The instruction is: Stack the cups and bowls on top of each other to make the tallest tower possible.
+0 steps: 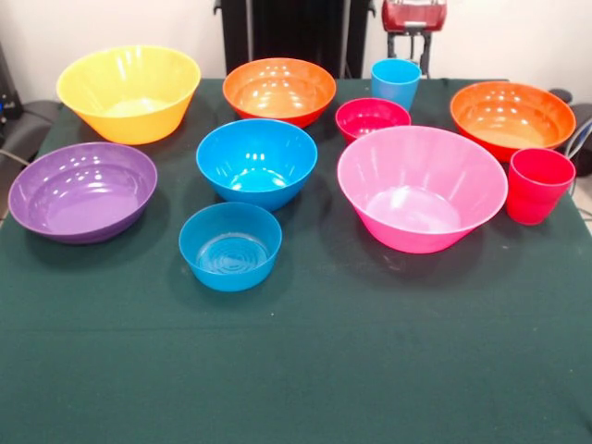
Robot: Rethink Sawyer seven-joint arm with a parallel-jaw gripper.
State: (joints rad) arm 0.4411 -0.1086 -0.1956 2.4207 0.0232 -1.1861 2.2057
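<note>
Several bowls stand singly on the green cloth; no stack shows. At the back are the yellow bowl (pixel 129 92), an orange-red bowl (pixel 279 91), the light blue cup (pixel 396 83) and a second orange-red bowl (pixel 511 116). The small magenta-red bowl (pixel 372 118) sits just in front of the blue cup. The medium blue bowl (pixel 256 162) is in the middle, with the small blue ringed bowl (pixel 229 247) in front of it. The purple bowl (pixel 83 191) is at the left and the pink bowl (pixel 421 190) at the right. The red cup (pixel 538 185) stands upright beside the pink bowl. My gripper (pixel 408 51) hangs open and empty at the top edge, behind the blue cup.
The table's green cloth (pixel 296 370) stretches from the bowls to the near edge. A black pedestal (pixel 287 28) stands behind the table at the top. Dark objects sit past the left and right table corners.
</note>
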